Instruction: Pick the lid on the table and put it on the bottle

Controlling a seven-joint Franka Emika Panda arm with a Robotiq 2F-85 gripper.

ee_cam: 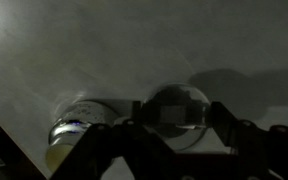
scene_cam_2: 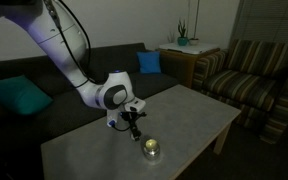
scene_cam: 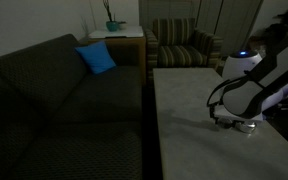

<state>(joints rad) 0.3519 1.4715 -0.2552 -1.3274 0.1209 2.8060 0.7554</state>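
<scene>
Clear and rounded, the lid [ee_cam: 179, 105] sits between the two dark fingers [ee_cam: 224, 118] of the gripper [ee_cam: 179, 112] in the wrist view. They pinch it from either side by its rim. Whether it rests on the table or hangs just above it cannot be told. Just beside it in that view stands the bottle [ee_cam: 79, 125], squat and glassy with a yellowish tint, its top uncovered. In an exterior view the bottle [scene_cam_2: 151, 150] is on the pale table [scene_cam_2: 194, 110], near its front edge, and the gripper [scene_cam_2: 134, 128] hangs close beside it, pointing down from the white arm [scene_cam_2: 64, 45]. Behind the table are a dark sofa [scene_cam: 54, 80] with a blue cushion [scene_cam: 96, 58] and a striped armchair [scene_cam_2: 239, 70].
</scene>
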